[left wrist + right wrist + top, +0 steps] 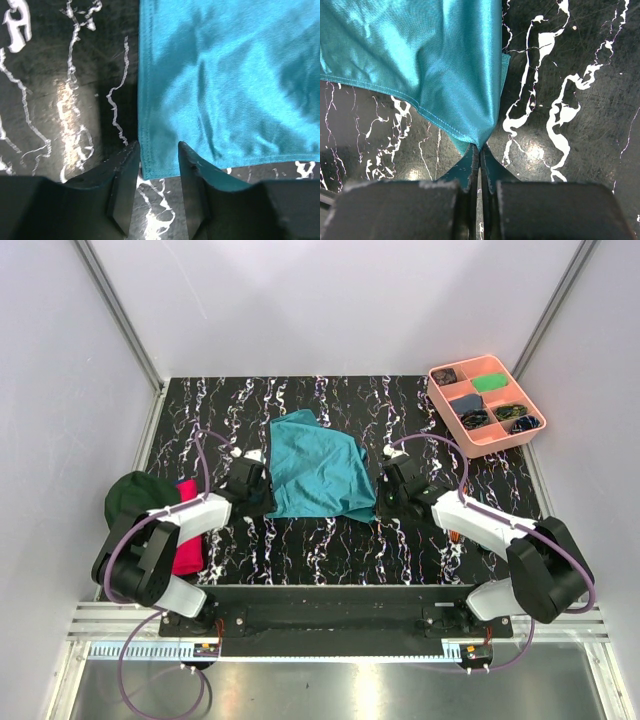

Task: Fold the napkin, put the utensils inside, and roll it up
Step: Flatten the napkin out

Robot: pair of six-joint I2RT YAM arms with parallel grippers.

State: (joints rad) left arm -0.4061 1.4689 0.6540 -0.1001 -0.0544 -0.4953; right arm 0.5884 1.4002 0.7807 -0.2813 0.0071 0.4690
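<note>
The napkin (315,475) lies rumpled, its fold barely begun. The right claw (480,150) pinches one corner, and the left claw (158,155) stands part-open astride another. Filling and rolling remain.

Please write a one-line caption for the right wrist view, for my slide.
Right gripper shut on a corner of the teal napkin, above the black marbled table.

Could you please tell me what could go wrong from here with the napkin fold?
The left hand stands open around only the corner hem of the napkin, so closing may catch too little and slip. The right hand is shut on just a corner tip, which a pull might free. The napkin lies rumpled, so the fold may come out uneven.
</note>
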